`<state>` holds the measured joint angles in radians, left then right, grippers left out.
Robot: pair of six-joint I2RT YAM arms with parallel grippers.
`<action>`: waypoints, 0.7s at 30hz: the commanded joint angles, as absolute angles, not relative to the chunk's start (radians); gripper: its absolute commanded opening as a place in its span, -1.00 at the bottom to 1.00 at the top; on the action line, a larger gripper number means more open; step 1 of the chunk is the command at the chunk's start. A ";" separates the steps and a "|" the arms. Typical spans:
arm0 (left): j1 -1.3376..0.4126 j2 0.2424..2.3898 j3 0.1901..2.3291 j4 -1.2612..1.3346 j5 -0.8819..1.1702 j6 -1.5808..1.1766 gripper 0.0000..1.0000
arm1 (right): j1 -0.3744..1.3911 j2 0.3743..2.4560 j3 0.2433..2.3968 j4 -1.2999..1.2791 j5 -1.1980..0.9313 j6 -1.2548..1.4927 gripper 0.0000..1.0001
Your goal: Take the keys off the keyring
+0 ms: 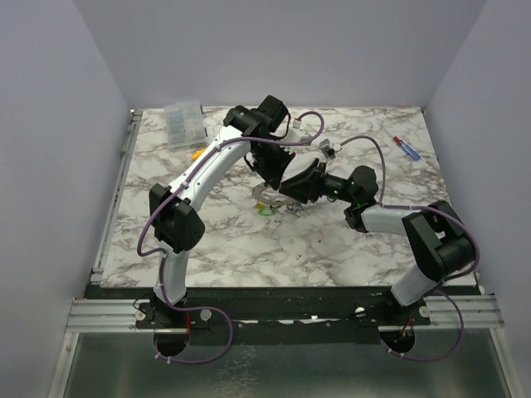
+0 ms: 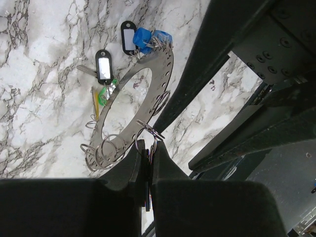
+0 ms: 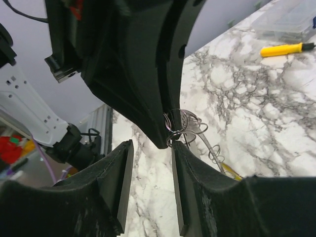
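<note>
Several keys point(image 2: 148, 39) with blue, black, green and yellow tags hang around the keyring point(image 2: 167, 69), mid-frame against the marble table point(image 2: 39, 59). The left gripper point(image 2: 147, 145) has its jaws pressed together on a thin piece of metal at the ring's lower edge. The right gripper point(image 3: 150, 153) has its jaws spread just beside it.

From high above the near edge, one camera looks down over the whole worktop point(image 1: 249, 249). Both wrist cameras sit close to the keyring point(image 2: 127, 132), left above, right low beside; all share it.
</note>
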<state>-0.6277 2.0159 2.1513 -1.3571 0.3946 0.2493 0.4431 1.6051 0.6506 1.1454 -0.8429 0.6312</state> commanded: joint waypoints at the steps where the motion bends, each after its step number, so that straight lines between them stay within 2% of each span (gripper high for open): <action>1: -0.627 1.960 2.160 -1.362 0.441 0.262 -1.00 | 0.435 1.660 0.678 1.289 -0.893 0.810 -0.12; 12: -0.627 1.956 2.161 -1.367 0.460 0.265 -1.00 | 0.419 1.721 0.694 1.366 -0.877 0.915 -0.10; 17: -0.628 1.957 2.160 -1.368 0.466 0.267 -1.00 | 0.418 1.721 0.698 1.345 -0.838 0.904 0.02; 21: -0.627 1.960 2.161 -1.368 0.469 0.266 -1.00 | 0.419 1.733 0.714 1.362 -0.848 0.922 -0.05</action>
<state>-0.6277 2.0155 2.1513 -1.3605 0.4191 0.2520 0.4232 1.7096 0.6788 1.3228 -0.8577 0.8997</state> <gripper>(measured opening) 0.058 0.498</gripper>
